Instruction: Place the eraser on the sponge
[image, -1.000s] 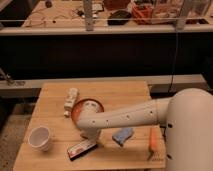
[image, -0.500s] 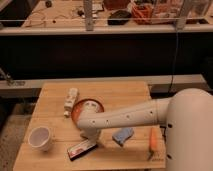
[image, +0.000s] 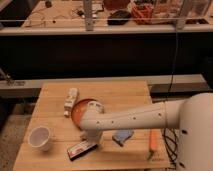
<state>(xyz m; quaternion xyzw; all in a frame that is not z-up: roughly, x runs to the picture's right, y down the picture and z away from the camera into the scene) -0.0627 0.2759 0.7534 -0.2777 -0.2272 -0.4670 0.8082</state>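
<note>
As the arm (image: 131, 118) slopes down, hand (image: 93, 138) overhangs eraser (image: 82, 149).

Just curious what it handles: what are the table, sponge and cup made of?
The table: pale wood, plank lines show. The sponge: light-blue foam, apparently, slightly curled. The cup: smooth white, plastic or ceramic, unclear. The gripper hangs just above the eraser, beside the sponge.

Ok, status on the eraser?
Gripper low at right end of eraser. Eraser flat on table. Sponge just right, bare. Orange stick beyond it, out of the way.

Lab or workshop: cluttered, cable-strewn bench (image: 60, 15) behind wooden table (image: 120, 92), gripper (image: 93, 139) near eraser (image: 81, 149).
</note>
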